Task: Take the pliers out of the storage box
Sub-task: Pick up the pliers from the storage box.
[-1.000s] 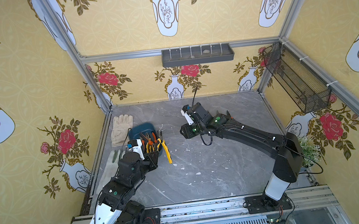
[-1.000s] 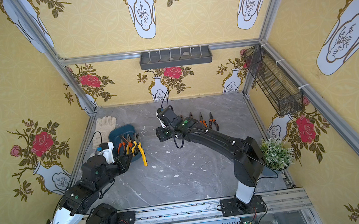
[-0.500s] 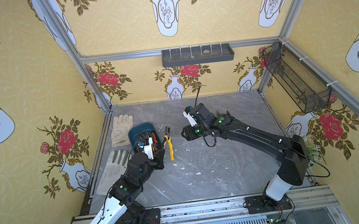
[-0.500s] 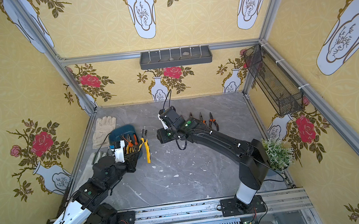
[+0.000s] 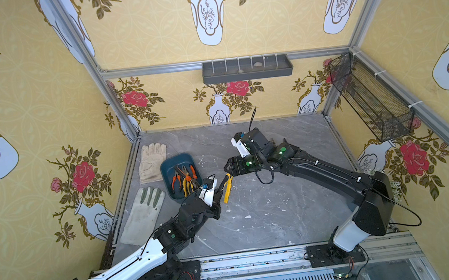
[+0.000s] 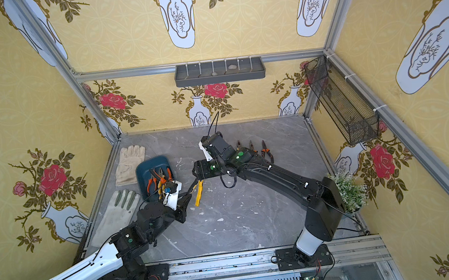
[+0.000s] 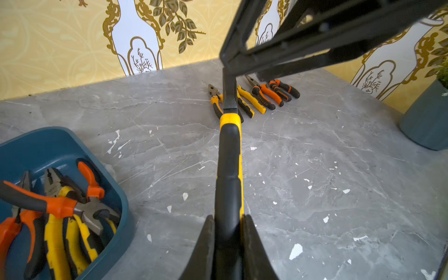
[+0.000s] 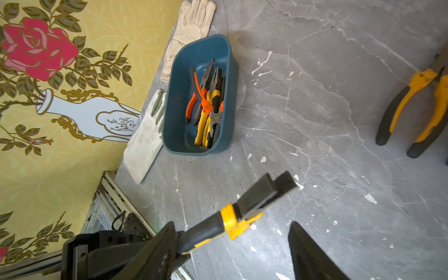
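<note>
One yellow-and-black pliers [image 5: 227, 188] hangs in the air above the surface [image 5: 268, 212], just off the 4 o'clock side of the storage box [image 5: 169, 165], taking the back wall as 12. The left tool [image 5: 220, 194] is clamped tight on a handle, with the dark head pointing out towards 1 o'clock; the right tool [image 5: 228, 173] has its fingers spread wide to either side of that head, gripping nothing, as the right wrist view makes plain. The box itself sits at about 10 o'clock on the surface, with other pliers [image 5: 184, 179] heaped inside, orange and yellow handles crossing; a row of pliers [image 6: 266, 152] lies flat near 2 o'clock, partly behind the right arm. A white glove [image 5: 153, 161] lies just beside the box at its 10 o'clock; a second glove [image 5: 145, 211] lies at its 7 o'clock; a small plant [image 6: 346, 190] stands at the surface's 3 o'clock edge.
</note>
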`<act>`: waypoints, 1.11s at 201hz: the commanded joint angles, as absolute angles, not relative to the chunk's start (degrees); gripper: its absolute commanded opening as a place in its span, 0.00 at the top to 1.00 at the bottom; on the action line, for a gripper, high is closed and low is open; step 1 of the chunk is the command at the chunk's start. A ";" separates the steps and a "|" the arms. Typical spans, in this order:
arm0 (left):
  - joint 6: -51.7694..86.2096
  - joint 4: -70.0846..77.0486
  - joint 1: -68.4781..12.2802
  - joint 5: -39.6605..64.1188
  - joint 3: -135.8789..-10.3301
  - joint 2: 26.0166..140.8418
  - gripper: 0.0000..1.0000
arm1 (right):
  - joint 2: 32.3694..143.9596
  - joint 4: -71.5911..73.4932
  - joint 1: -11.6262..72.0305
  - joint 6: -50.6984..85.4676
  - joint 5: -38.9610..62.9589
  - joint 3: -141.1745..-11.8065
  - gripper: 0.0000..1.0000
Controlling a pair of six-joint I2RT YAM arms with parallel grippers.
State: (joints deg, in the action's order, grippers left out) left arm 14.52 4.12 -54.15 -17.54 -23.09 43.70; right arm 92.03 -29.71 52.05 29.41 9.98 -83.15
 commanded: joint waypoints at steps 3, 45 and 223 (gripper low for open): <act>12.44 10.97 -56.08 -24.39 -23.43 43.57 1.00 | 91.67 -27.29 51.92 33.06 8.66 -82.54 0.27; 13.13 10.58 -56.47 -26.57 -22.86 41.52 1.00 | 90.62 -21.28 51.25 36.80 9.30 -78.97 0.30; 15.29 8.88 -56.48 -25.49 -23.09 37.86 1.00 | 91.32 0.65 45.94 45.57 23.21 -69.96 0.44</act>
State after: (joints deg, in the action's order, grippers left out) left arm 14.70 6.63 -56.42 -25.02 -22.35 37.89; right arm 90.85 -2.37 45.56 44.07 22.74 -70.46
